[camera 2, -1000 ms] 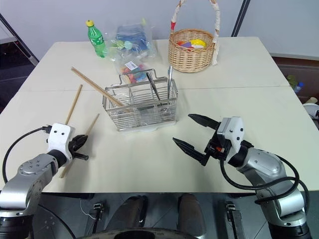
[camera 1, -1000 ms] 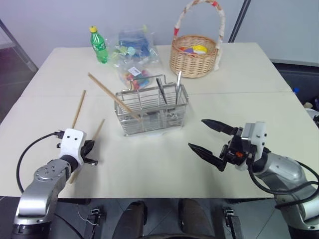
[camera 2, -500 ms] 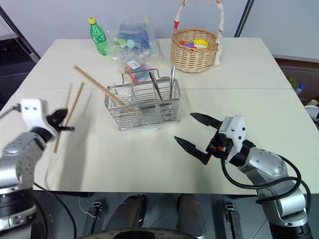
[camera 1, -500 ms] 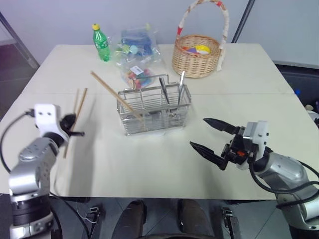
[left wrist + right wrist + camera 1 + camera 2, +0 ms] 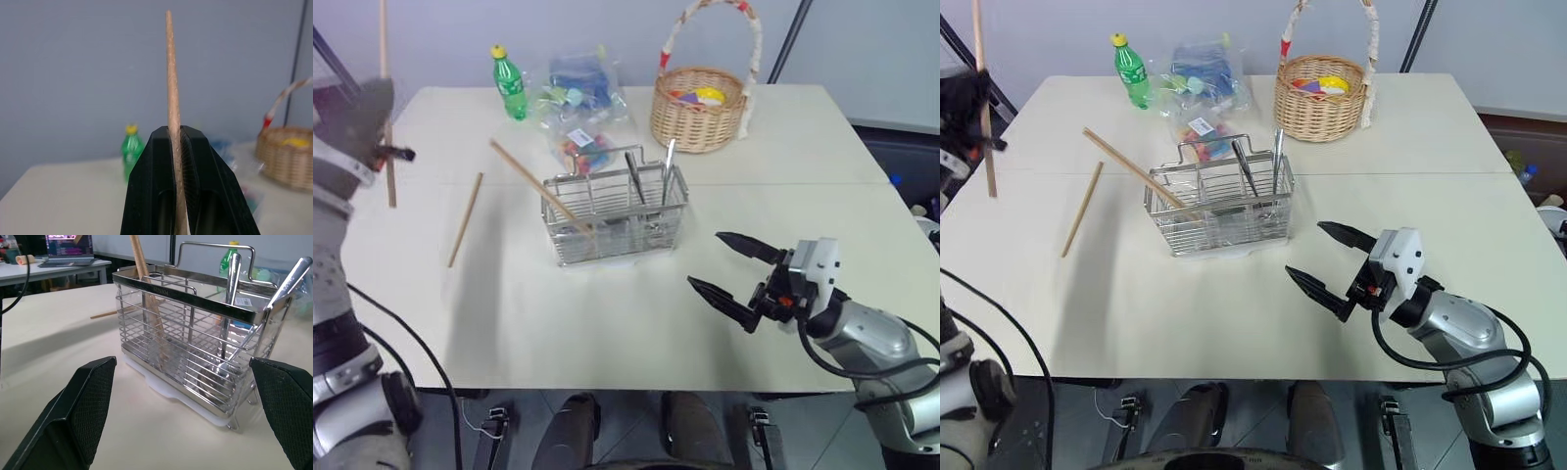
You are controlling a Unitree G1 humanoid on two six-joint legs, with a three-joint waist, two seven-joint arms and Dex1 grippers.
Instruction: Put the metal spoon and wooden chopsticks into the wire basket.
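Observation:
My left gripper (image 5: 374,122) is raised high at the far left, shut on one wooden chopstick (image 5: 171,73) that stands upright between its fingers (image 5: 146,186). A second chopstick (image 5: 465,218) lies on the table left of the wire basket (image 5: 617,211). A third chopstick (image 5: 533,186) leans out of the basket's left end. The metal spoon (image 5: 666,162) stands handle-up in the basket's right part, beside a darker flat utensil (image 5: 633,176). To the right of the basket and nearer the front edge, my right gripper (image 5: 705,259) is held open and empty, pointing toward the basket.
A round wicker basket (image 5: 697,108) with a tall handle sits at the back right. A green bottle (image 5: 509,86) and clear bags of colourful items (image 5: 578,98) stand behind the wire basket. The cream table (image 5: 607,323) has bare surface in front of it.
My left arm has lifted the chopstick off the table and swung it up to the far left, now upright. One chopstick stays lying on the table. The right arm has not moved.

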